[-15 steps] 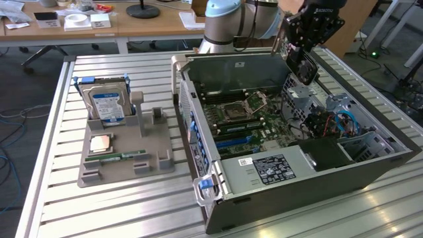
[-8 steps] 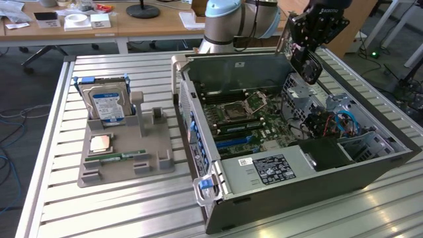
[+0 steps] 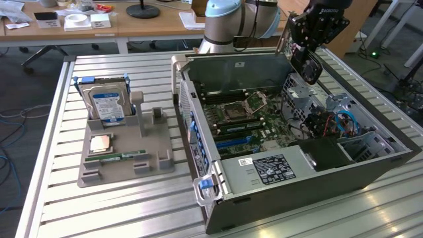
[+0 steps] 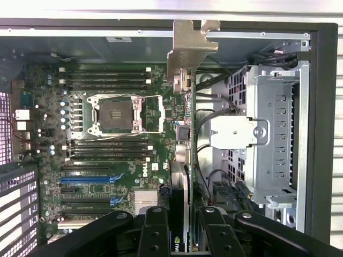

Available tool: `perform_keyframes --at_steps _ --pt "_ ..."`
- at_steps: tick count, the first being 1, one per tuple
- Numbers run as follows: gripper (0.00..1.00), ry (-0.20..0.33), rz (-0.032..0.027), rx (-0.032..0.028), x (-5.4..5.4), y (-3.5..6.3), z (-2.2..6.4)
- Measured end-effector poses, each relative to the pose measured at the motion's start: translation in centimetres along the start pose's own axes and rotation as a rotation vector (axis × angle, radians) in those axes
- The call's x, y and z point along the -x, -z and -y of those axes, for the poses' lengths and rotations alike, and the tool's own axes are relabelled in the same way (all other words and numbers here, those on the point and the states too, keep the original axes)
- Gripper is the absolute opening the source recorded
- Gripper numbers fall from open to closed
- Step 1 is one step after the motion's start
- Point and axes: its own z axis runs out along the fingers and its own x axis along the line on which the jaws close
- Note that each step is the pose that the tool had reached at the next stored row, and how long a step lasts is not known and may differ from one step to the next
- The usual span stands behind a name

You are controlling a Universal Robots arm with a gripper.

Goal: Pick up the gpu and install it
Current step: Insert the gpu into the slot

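**Pincer (image 3: 302, 47) clamped on the graphics card (image 3: 309, 67) above the open computer case (image 3: 297, 193)**

On the slatted surface (image 3: 99, 213), to the exterior view's left of the case, a grey holder (image 3: 126, 171) carries 1 blue-labelled hard drive (image 3: 106, 101) standing upright, 1 processor chip (image 3: 100, 144) lying flat and 1 RAM stick (image 3: 122, 156). Inside the case the motherboard (image 4: 155, 171) lies bare, its processor socket (image 4: 119, 113) open. Over the case's right part in the exterior view, the card hangs on edge, not in a slot. The 2 black fingers (image 4: 154, 233) grip its 2 faces. Its silver bracket (image 4: 188, 53) is at the end away from the pincer, and the metal drive cage (image 4: 276, 134) lies beside it.
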Motion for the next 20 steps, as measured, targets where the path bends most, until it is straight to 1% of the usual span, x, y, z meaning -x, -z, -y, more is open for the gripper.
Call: perform_keyframes --at_steps 13,16,20 --pt "0.26 0.006 -0.0002 0.0002 0.0 0.0 0.0" --pt "0.26 0.025 -0.0007 0.0008 0.0 -0.01 0.0" --pt "0.26 0.074 -0.0024 0.002 0.0 -0.02 0.0"
